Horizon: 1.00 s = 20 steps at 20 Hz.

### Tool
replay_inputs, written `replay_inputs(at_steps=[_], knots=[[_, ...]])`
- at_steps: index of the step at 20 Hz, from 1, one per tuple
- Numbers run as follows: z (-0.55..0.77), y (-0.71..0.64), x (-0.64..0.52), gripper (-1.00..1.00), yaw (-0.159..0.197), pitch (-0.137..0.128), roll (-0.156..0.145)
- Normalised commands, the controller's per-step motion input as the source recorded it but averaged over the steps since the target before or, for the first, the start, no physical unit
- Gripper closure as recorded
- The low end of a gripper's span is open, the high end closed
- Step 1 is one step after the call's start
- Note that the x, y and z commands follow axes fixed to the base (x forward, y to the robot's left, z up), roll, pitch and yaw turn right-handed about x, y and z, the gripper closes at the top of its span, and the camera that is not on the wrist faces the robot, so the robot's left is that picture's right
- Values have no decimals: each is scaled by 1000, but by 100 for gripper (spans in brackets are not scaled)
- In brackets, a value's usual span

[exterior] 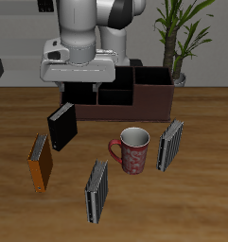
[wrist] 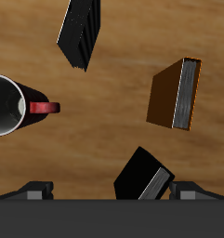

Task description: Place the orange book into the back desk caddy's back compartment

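Gripper fingers (exterior: 87, 93) hang above the table in front of the dark reddish-brown desk caddy (exterior: 134, 95), spread apart and holding nothing. Nearest the front edge lies a grey striped book (exterior: 96, 190), then the thin bright orange book (exterior: 40, 162) (it rests on the wooden table (exterior: 196, 203), well apart from the caddy). Farther back stand a red patterned mug (exterior: 131, 149), a second striped book (exterior: 170, 145) and a black book (exterior: 62, 127). The caddy's narrow back compartment (exterior: 116, 74) is partly hidden by the arm.
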Motion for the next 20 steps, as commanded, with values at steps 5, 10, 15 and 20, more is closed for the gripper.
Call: replay_inputs(at_steps=[5,10,15,20], knots=[[-8,-488,118,-100,-42,-24,13],[46,-593,171,-100,33,-59,-65],[19,-385,189,-100,34,-43,-12],[-85,-77,175,-100,42,-55,-16]])
